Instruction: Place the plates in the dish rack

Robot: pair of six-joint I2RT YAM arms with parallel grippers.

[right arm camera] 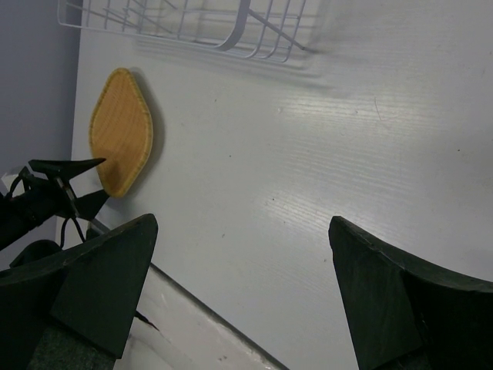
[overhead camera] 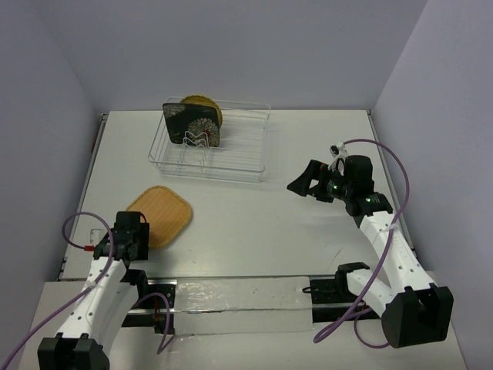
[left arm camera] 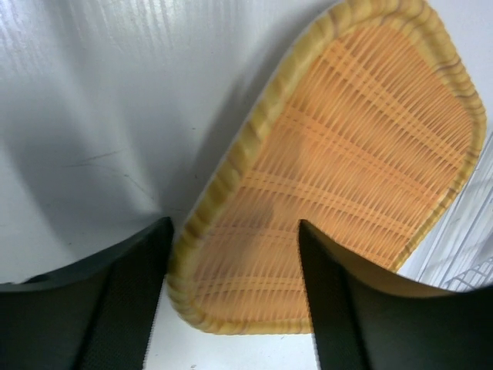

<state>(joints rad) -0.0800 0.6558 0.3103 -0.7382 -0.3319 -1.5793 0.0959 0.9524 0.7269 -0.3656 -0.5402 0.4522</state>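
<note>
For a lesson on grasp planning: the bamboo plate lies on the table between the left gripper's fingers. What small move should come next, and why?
Probably close the left gripper on the near rim of the bamboo plate. Its fingers straddle that rim, one outside it and one over the weave, while the plate lies flat on the table, not yet lifted.

your left arm (overhead camera: 104, 289) reaches forward and low over the table, left gripper (overhead camera: 132, 222) pointed down, jaws apart. your right arm (overhead camera: 389, 247) stands raised, elbow bent, right gripper (overhead camera: 302, 179) aimed leftward, jaws wide, empty.
</note>
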